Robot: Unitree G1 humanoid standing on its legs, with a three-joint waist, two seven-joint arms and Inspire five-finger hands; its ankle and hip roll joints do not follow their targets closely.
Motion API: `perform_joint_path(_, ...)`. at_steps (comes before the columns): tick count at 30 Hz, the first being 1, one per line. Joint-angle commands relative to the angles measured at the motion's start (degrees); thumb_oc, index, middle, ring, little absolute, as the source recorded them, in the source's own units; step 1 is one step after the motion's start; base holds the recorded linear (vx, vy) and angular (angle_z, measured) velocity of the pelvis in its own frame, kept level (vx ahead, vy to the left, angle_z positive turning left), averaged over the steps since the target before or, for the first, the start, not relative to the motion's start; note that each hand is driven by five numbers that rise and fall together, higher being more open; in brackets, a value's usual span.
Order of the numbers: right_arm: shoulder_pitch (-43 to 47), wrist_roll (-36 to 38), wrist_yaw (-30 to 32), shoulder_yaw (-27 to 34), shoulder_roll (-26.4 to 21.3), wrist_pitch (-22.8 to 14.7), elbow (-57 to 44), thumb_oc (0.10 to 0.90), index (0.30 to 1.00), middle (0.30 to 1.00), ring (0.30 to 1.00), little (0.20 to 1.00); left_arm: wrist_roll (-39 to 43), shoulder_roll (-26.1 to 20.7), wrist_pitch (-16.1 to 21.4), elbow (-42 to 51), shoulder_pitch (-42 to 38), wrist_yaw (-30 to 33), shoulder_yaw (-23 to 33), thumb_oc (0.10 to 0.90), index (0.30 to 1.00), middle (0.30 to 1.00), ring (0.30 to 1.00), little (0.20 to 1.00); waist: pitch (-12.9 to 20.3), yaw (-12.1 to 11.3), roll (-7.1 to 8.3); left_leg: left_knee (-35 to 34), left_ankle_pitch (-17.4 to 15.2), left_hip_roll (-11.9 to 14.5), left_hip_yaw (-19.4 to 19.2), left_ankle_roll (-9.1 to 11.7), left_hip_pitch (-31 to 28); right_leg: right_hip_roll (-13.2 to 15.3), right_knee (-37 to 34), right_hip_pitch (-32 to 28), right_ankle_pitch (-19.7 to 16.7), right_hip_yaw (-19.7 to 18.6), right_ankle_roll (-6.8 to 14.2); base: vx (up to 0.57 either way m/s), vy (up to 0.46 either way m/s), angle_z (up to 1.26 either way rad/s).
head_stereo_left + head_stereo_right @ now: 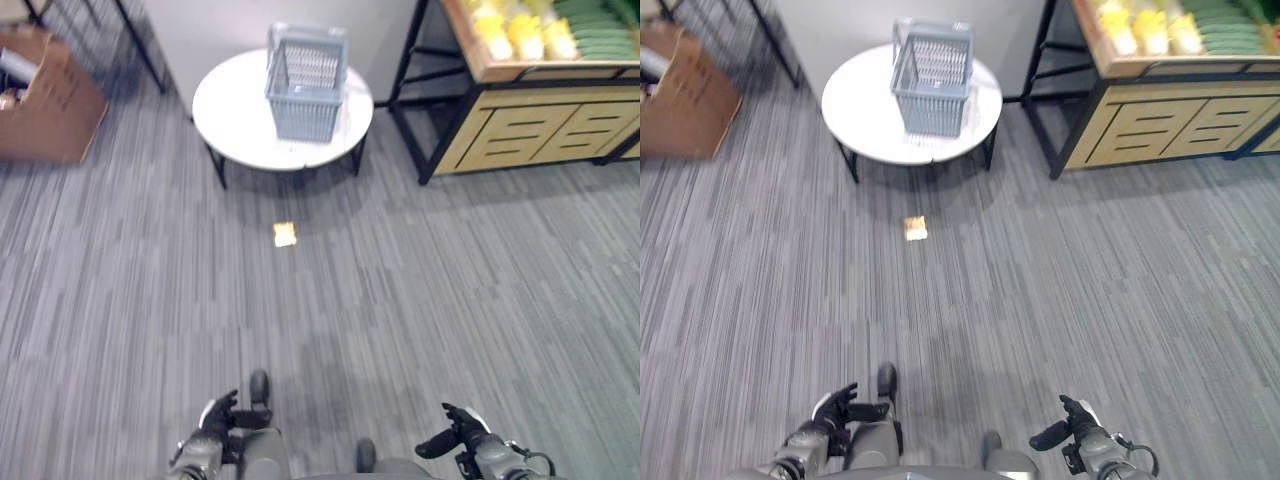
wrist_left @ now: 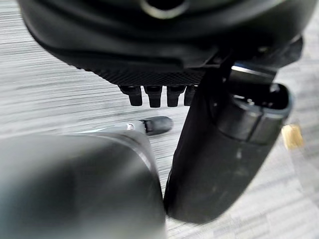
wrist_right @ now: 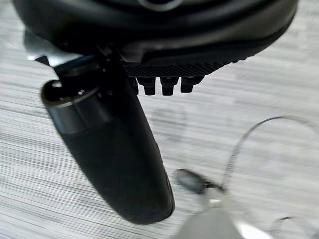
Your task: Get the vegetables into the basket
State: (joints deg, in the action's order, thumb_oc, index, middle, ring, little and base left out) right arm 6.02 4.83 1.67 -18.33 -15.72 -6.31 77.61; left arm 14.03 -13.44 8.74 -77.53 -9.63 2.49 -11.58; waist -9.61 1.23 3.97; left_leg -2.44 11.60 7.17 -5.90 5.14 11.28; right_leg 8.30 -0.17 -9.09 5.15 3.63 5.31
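A grey-blue plastic basket (image 1: 307, 85) stands upright on a round white table (image 1: 235, 120) far ahead of me. Yellow vegetables (image 1: 515, 30) and green vegetables (image 1: 600, 28) lie on a wooden display stand (image 1: 540, 130) at the upper right. My left hand (image 1: 222, 415) hangs low at the bottom of the view, open and holding nothing; its thumb (image 2: 234, 149) juts out over the carpet. My right hand (image 1: 455, 432) is low on the other side, also open and without a load, its thumb (image 3: 114, 149) likewise extended. Both hands are far from the basket and the vegetables.
A small yellow scrap (image 1: 285, 234) lies on the grey carpet in front of the table. A cardboard box (image 1: 45, 100) sits at the far left beside black rack legs (image 1: 140, 40). Open carpet stretches between me and the table.
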Motion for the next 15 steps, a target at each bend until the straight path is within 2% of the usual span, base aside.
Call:
perform_joint_path(1, 0.5, -0.5, -0.3, -0.2, -1.8, -0.4, -1.1, 0.9, 1.0, 1.0, 1.0, 1.0, -2.4, -0.9, -0.1, -1.7, 2.4, -0.1, -1.0, 0.9, 1.0, 1.0, 1.0, 1.0, 2.4, -1.5, 0.38, 6.9, -4.1, 1.1, -1.1, -0.7, 4.0, 3.7, 7.9, 6.0, -6.5, -3.4, 4.5, 0.14, 0.214, -0.22)
perform_joint_path(2, 0.4, -0.8, -0.4, -0.4, -1.5, -0.4, -1.3, 0.9, 1.0, 1.0, 1.0, 1.0, -2.5, -1.2, -0.3, -1.6, 2.4, -0.4, -0.9, 0.9, 1.0, 1.0, 1.0, 1.0, 2.6, -1.6, 0.74, 7.4, -5.2, 0.2, -1.7, -1.5, 3.7, 4.3, 9.3, 6.6, -8.7, -3.8, 4.8, 0.18, 0.311, -0.25)
perform_joint_path(3, 0.9, -1.3, -0.7, -1.3, -1.0, -0.5, -2.1, 0.9, 1.0, 1.0, 1.0, 1.0, -2.8, -1.7, -0.3, -1.5, 2.3, -0.7, -1.0, 0.9, 1.0, 1.0, 1.0, 1.0, 2.2, -1.6, 0.94, 7.5, -6.7, -1.3, -2.2, -3.1, 2.5, 5.0, 15.2, 9.4, -13.3, -4.1, 4.8, 0.22, 0.393, -0.14)
perform_joint_path(4, 1.2, -1.3, -0.8, -1.7, -0.9, -0.6, -2.8, 0.9, 1.0, 1.0, 1.0, 1.0, -2.9, -1.9, -0.5, -1.4, 2.1, -0.8, -1.0, 0.9, 1.0, 1.0, 1.0, 1.0, 2.0, -1.4, 0.51, 7.2, -7.3, -1.9, -2.1, -3.8, 1.8, 4.7, 18.5, 11.6, -15.4, -4.1, 4.6, 0.15, 0.289, -0.02)
perform_joint_path(5, 1.2, -1.3, -0.8, -1.7, -0.9, -0.6, -2.8, 0.9, 1.0, 1.0, 1.0, 1.0, -2.9, -1.9, -0.5, -1.4, 2.1, -0.8, -1.0, 0.9, 1.0, 1.0, 1.0, 1.0, 2.0, -1.4, 0.55, 7.2, -7.3, -1.9, -2.2, -3.9, 1.8, 4.7, 18.6, 11.7, -15.3, -4.2, 4.6, 0.08, 0.198, 0.03)
perform_joint_path(6, 1.5, -1.2, -0.8, -1.9, -0.8, -0.7, -3.4, 0.9, 1.0, 1.0, 1.0, 1.0, -2.8, -2.0, -0.6, -1.2, 2.0, -0.9, -1.1, 0.9, 1.0, 1.0, 1.0, 1.0, 1.5, -1.4, 0.27, 7.1, -7.8, -2.3, -2.4, -4.6, 1.0, 4.5, 22.5, 12.8, -17.1, -3.8, 4.7, 0.16, 0.338, 0.09)
perform_joint_path(7, 1.8, -0.9, -0.8, -2.4, -0.5, -0.9, -4.5, 0.9, 1.0, 1.0, 1.0, 1.0, -3.1, -2.0, -0.7, -1.0, 2.0, -1.0, -1.5, 0.9, 1.0, 1.0, 1.0, 1.0, 0.4, -1.1, -0.72, 6.6, -9.5, -3.5, -2.5, -6.0, -1.8, 4.8, 27.5, 15.5, -18.0, -1.5, 4.1, 0.24, 0.443, 0.06)
perform_joint_path(9, 2.3, -0.9, -0.9, -2.6, -0.4, -0.9, -5.1, 0.9, 1.0, 1.0, 1.0, 1.0, -2.9, -2.1, -0.8, -1.0, 1.8, -1.1, -1.4, 0.9, 1.0, 1.0, 1.0, 1.0, -0.2, -0.7, -0.97, 6.1, -10.1, -3.8, -3.0, -6.3, -3.4, 4.9, 28.7, 17.7, -17.6, -0.4, 3.8, 0.17, 0.243, 0.05)
perform_joint_path(12, 3.0, -0.5, -1.0, -3.1, -0.3, -1.0, -5.6, 0.9, 1.0, 1.0, 1.0, 1.0, -2.1, -2.1, -0.9, -1.5, 1.9, -1.4, -1.0, 0.9, 1.0, 1.0, 1.0, 1.0, -1.2, -0.1, -1.36, 4.5, -11.2, -4.7, -2.7, -6.3, -7.0, 4.8, 24.6, 21.3, -14.3, 3.3, 3.1, 0.26, 0.078, -0.19)
perform_joint_path(13, 3.6, 0.0, -0.8, -3.1, 0.0, -1.1, -5.7, 0.9, 1.0, 1.0, 1.0, 1.0, -1.7, -2.0, -0.7, -2.0, 1.4, -1.2, -0.7, 0.9, 1.0, 1.0, 1.0, 1.0, -1.8, 0.4, -0.91, 3.7, -12.5, -5.1, -2.3, -5.6, -9.2, 4.8, 15.3, 22.6, -12.6, 5.5, 3.4, 0.27, -0.034, -0.14)
perform_joint_path(14, 3.7, 0.0, -0.8, -3.1, 0.0, -1.1, -5.6, 0.9, 1.0, 1.0, 1.0, 1.0, -1.7, -2.0, -0.7, -2.0, 1.4, -1.2, -0.7, 0.9, 1.0, 1.0, 1.0, 1.0, -1.8, 0.4, -0.94, 3.7, -12.4, -5.1, -2.2, -5.6, -9.1, 4.7, 15.1, 22.6, -12.8, 5.7, 3.4, 0.33, -0.075, 0.1)
perform_joint_path(15, 3.9, 0.3, -0.8, -3.2, 0.1, -1.2, -6.2, 0.9, 1.0, 1.0, 1.0, 1.0, -1.3, -2.0, -0.7, -2.1, 1.1, -1.2, -0.4, 0.9, 1.0, 1.0, 1.0, 1.0, -1.8, 0.8, -0.66, 3.4, -13.2, -5.3, -1.8, -5.1, -10.2, 5.0, 10.1, 23.1, -13.5, 6.1, 4.0, 0.35, -0.103, 0.21)
